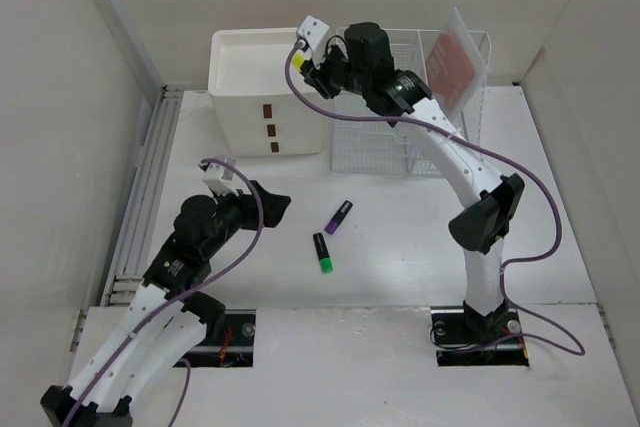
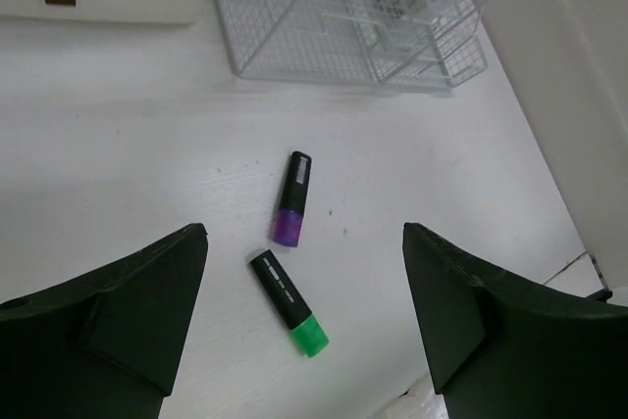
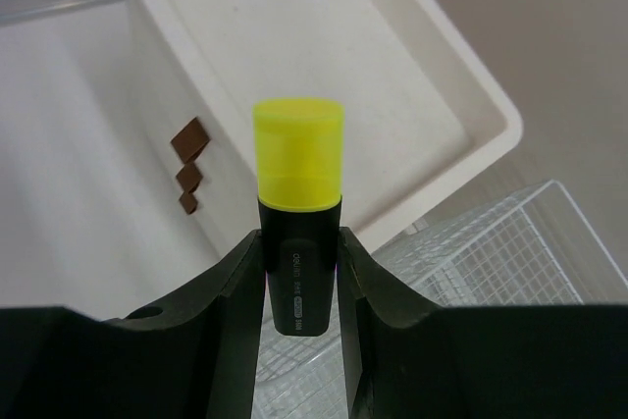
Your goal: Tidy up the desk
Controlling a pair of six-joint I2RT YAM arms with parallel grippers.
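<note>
Pinching yellow highlighter, right fingers

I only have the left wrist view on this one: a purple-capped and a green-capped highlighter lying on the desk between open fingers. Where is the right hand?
Observer: The right hand is raised at the far side, by the right rim of the cream drawer box.
Operator: Is it carrying anything?
Observer: Yes, a yellow-capped highlighter is clamped between its fingers, cap pointing outward.
Operator: I see only one brown handle on that box. Are there more?
Observer: Three brown handles are stacked one above another on its front.
</note>
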